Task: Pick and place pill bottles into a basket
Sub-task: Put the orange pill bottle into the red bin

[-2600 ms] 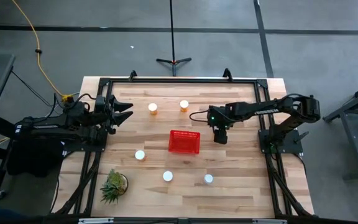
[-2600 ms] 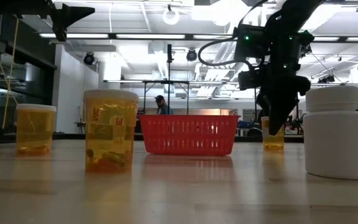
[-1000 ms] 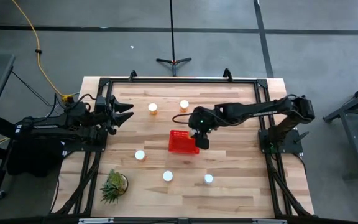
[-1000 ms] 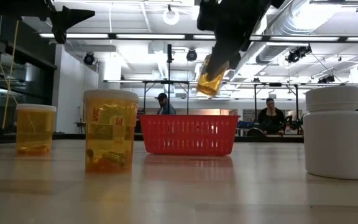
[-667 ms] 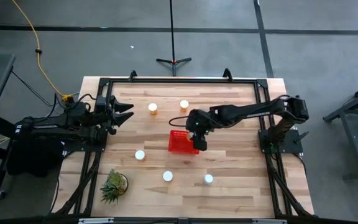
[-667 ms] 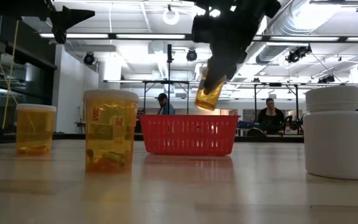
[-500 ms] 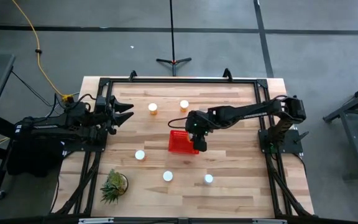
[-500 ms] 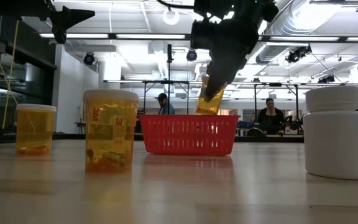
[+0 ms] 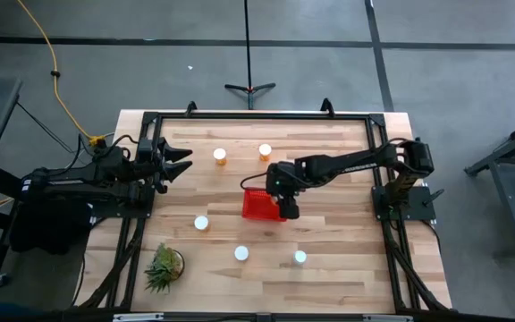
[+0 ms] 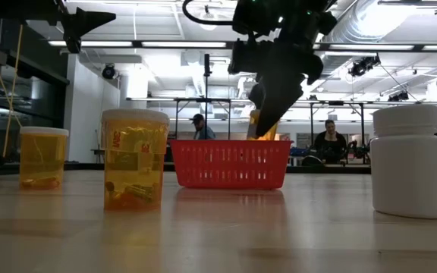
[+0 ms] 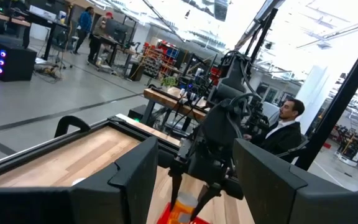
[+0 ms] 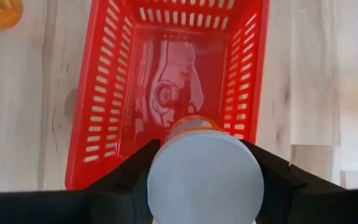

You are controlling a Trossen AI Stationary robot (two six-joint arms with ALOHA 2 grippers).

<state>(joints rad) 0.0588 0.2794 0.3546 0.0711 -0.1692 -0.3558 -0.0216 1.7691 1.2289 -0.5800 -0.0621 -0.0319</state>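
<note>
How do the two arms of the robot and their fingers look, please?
Both arms are dark, almost black, built of jointed segments. The right arm carries a thin black cable looping by its wrist. The left arm is bulkier at its base. The right gripper has flat, dark, angular fingers.

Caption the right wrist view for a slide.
Right gripper holds a white-capped pill bottle over the empty red basket.

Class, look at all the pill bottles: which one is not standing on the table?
The pill bottle clamped in the right hand, hanging over the red basket. The others stand upright on the wood.
</note>
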